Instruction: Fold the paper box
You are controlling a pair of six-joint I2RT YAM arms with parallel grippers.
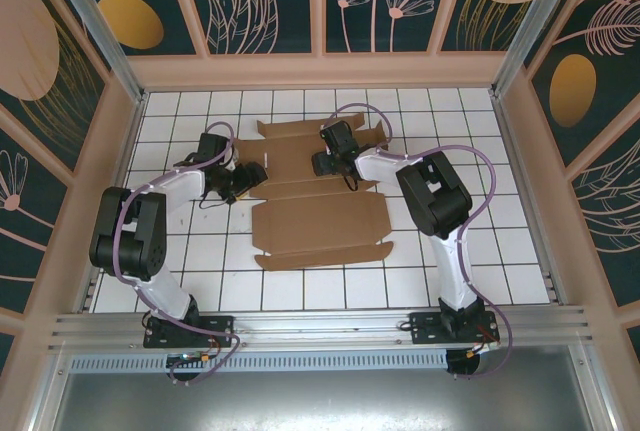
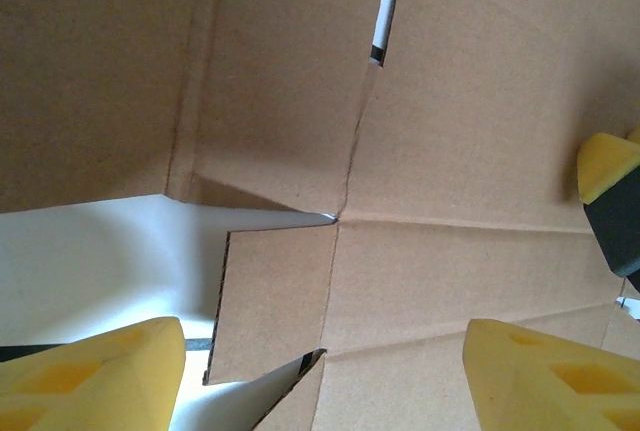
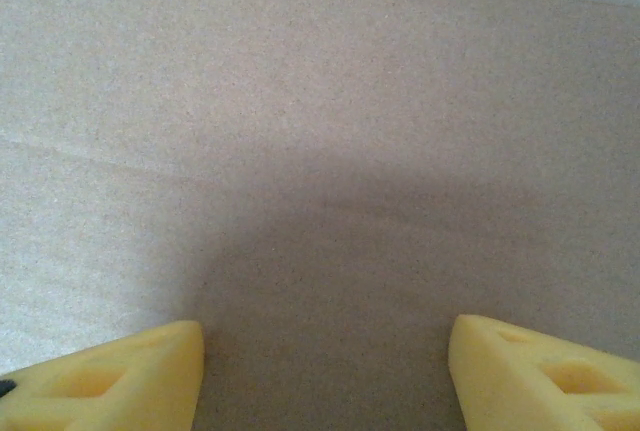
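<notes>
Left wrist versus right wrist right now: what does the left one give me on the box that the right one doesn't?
Left wrist view: the box's edge, with a cut flap and fold creases. The white table lies beside it, and a yellow fingertip sits at the right edge, probably from the other arm. Right wrist view: a plain, unbroken stretch of cardboard with one faint crease across it. Both: brown cardboard close under open yellow fingers, left gripper and right gripper, with nothing held between them.
</notes>
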